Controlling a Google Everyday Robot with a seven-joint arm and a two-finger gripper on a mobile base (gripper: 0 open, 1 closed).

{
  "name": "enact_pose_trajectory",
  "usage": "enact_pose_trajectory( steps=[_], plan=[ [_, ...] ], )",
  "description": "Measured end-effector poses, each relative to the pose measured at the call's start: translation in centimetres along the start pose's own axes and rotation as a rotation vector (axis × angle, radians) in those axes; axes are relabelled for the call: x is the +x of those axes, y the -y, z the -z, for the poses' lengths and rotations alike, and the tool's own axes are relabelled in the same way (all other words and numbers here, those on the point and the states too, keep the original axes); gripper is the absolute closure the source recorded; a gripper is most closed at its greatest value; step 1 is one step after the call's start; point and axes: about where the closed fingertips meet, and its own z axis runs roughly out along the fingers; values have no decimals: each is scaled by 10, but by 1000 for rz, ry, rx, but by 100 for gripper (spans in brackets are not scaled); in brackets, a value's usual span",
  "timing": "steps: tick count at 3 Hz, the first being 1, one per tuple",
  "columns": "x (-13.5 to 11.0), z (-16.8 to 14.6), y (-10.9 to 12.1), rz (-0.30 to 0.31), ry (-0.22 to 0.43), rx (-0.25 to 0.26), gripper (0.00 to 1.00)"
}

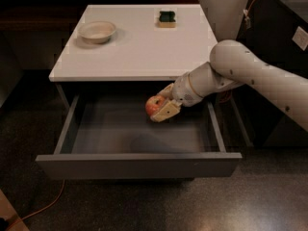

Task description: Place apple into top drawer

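Pincer [160, 108], beige two-finger, clamped on the small round red apple [152, 105] with a yellowish patch; apple sits between the fingers at their tips, protruding toward the left. Pincer and apple held over the open grey top drawer [139, 164], above the rear middle of its grey box interior, apple not touching the floor of it. White arm [250, 73] reaches in from the right. Behind, white square tabletop [139, 52] carries a beige round bowl [97, 31] rear left and a green-and-yellow sponge [167, 18] rear right, both well apart from the pincer.
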Motion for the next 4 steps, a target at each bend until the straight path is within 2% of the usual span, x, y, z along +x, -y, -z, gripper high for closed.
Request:
enact_pose_trajectory(
  steps=[1, 2, 4],
  plan=[
    [13, -24, 2, 12, -15, -16, 100],
    [32, -49, 8, 19, -28, -7, 100],
    [58, -89, 11, 30, 3, -5, 100]
  ],
)
